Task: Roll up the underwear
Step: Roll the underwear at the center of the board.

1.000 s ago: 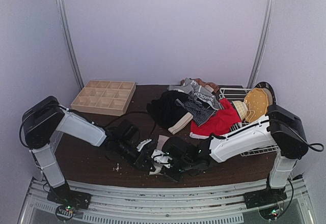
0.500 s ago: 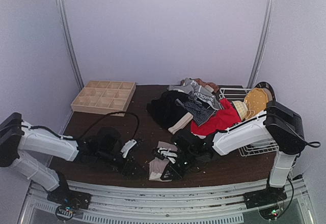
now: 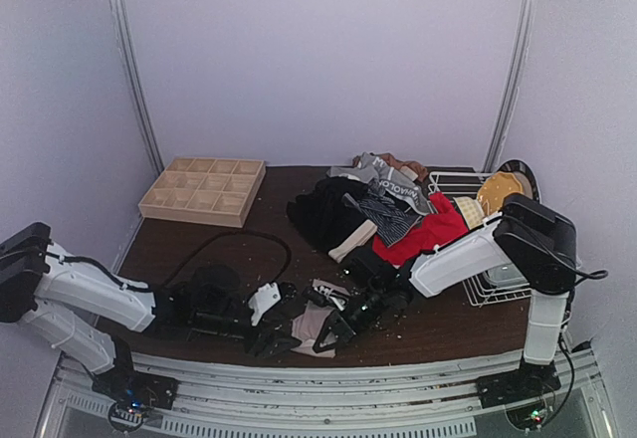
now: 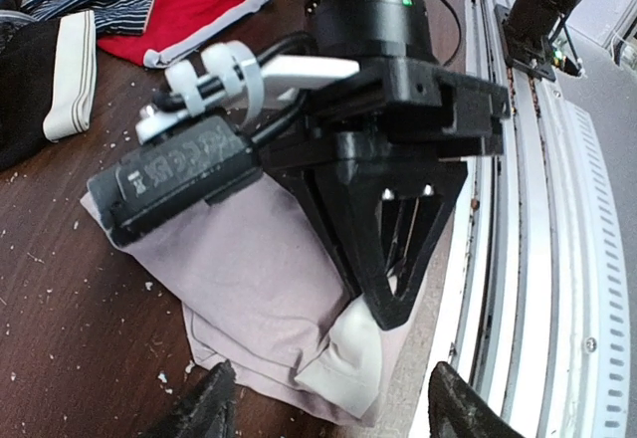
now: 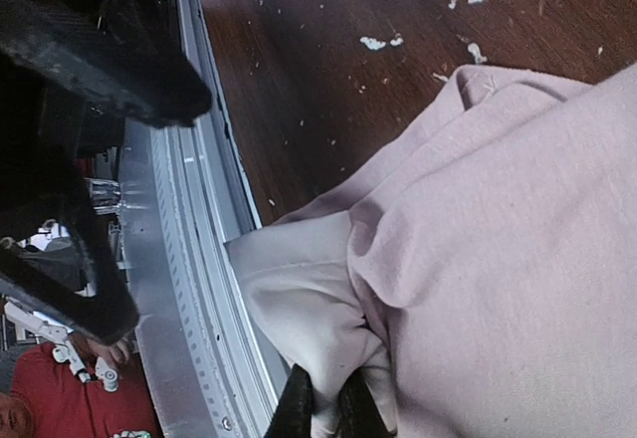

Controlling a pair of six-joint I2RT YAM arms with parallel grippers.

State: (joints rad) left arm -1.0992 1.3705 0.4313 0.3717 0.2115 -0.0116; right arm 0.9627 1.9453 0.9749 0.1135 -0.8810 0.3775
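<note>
- Pale pink underwear (image 4: 261, 289) lies at the counter's (image 4: 60, 299) near edge.
- Right gripper (image 5: 323, 406): jaws pinch its corner. Left gripper (image 4: 328, 413): jaws wide, empty.
- Risk: a one-sided pull could drag it off the edge.

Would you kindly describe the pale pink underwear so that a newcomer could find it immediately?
Go to the near edge of the dark table, between the two arms. The pale pink underwear lies there, one edge pinched by the right fingers; unlike the red, black and striped pile behind, it lies alone.
</note>
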